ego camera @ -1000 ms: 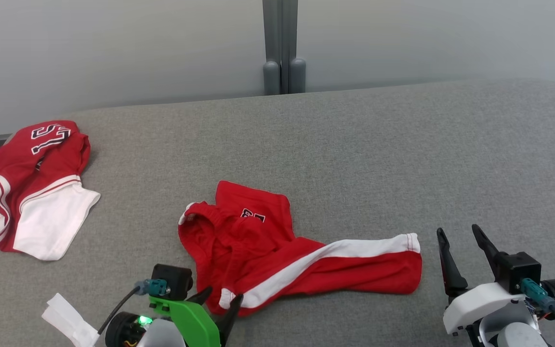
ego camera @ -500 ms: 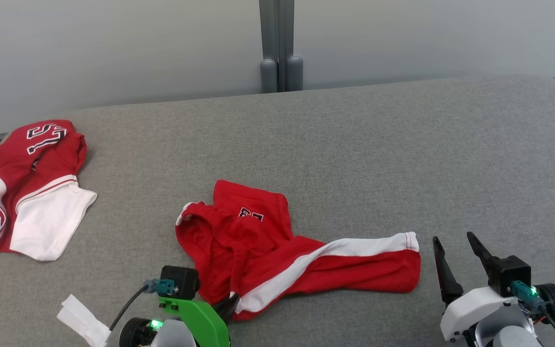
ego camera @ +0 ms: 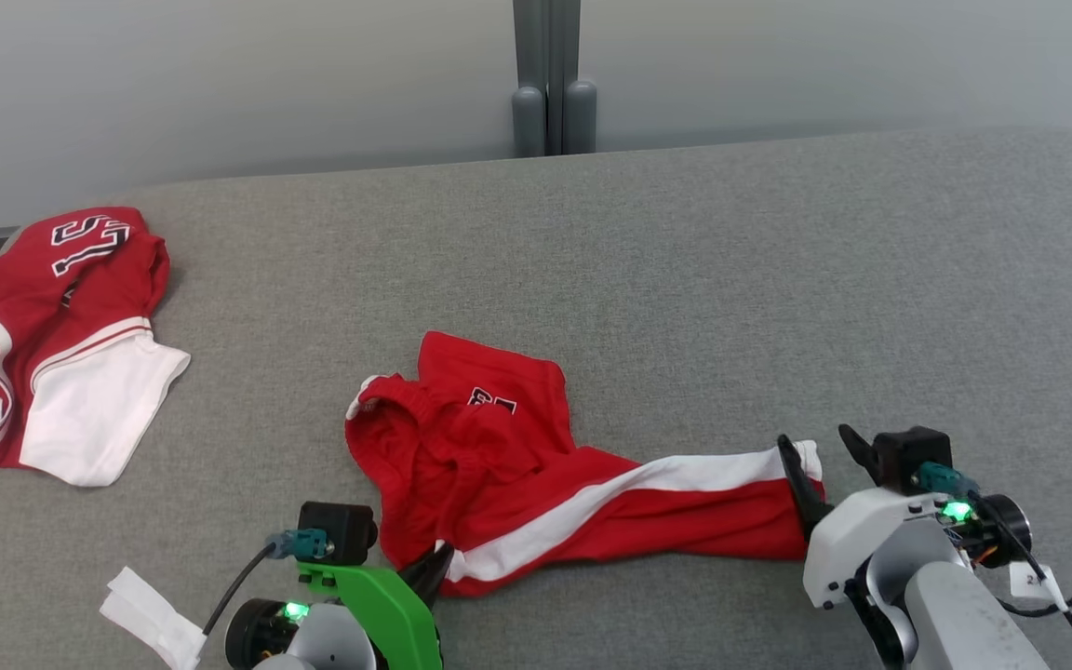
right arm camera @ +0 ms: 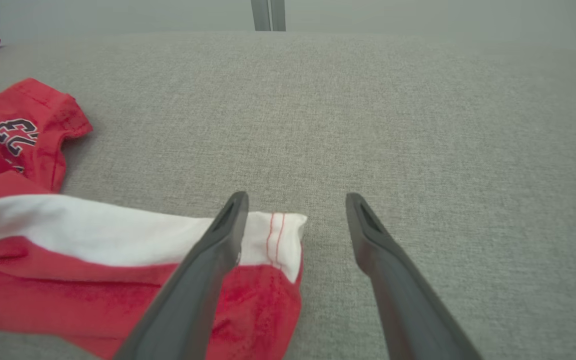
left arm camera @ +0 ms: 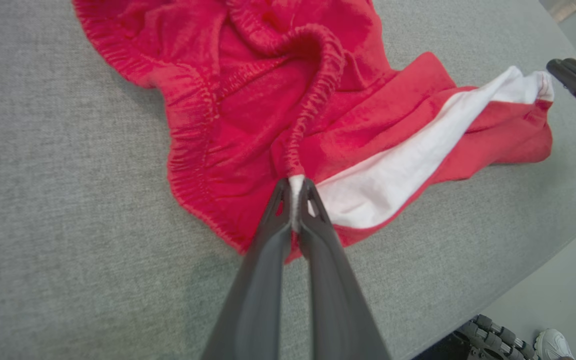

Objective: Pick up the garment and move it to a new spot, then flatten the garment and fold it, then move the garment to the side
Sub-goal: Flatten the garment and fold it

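At the far left of the grey woven-fabric bench [ego camera: 685, 279] lies a crumpled red-and-white jersey garment [ego camera: 52, 335], well apart from the rest. Near the bench's front edge, the left fingers [left arm camera: 280, 210] are clenched on the white end of the gathered elastic waistband of the rumpled red knit shorts with a white side stripe [ego camera: 536, 484]. One leg stretches rightward. Its stitched white hem corner shows between the spread, empty right fingers [right arm camera: 228, 225]. Bare grey cloth lies open behind and to the right.
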{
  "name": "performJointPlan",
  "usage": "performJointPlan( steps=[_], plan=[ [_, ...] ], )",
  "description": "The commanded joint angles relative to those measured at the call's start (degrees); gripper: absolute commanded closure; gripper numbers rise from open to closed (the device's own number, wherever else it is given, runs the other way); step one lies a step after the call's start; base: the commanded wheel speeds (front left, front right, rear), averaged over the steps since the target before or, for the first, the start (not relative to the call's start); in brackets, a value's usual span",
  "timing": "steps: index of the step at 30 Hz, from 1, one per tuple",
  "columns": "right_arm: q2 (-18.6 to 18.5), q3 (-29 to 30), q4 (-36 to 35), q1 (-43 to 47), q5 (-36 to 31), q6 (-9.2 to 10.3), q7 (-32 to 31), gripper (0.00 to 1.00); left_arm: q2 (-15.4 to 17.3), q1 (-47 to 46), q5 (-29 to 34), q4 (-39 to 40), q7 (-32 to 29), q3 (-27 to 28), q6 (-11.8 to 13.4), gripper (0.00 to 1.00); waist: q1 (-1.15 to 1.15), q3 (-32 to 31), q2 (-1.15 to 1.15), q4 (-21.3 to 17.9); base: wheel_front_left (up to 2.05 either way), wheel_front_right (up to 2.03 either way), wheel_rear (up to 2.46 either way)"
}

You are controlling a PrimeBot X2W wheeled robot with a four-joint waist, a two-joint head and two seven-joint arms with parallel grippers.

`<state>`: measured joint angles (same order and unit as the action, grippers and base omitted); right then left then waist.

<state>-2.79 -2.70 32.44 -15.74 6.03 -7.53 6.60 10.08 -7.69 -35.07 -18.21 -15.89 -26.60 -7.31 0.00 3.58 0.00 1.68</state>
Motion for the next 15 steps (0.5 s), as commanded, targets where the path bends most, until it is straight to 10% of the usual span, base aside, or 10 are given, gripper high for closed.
performJointPlan(
  steps=[1, 15],
  plan=[
    [-0.56, -0.87, 0.5, -1.05, 0.93, 0.08, -1.41, 0.0, -0.08, -1.0, 0.45, -0.02, 0.52, -0.1, -0.06, 1.0, 0.0, 0.29, 0.0, 0.34, 0.0, 0.0, 0.0],
    [-3.45, -6.88, -4.88, 2.41, 10.14, 0.08, -12.39, 0.0, 0.35, -1.46, 0.31, 0.2, 1.85, -0.65, 0.08, 1.0, 0.0, 0.84, 0.0, 1.17, 0.0, 0.0, 0.0]
  ],
)
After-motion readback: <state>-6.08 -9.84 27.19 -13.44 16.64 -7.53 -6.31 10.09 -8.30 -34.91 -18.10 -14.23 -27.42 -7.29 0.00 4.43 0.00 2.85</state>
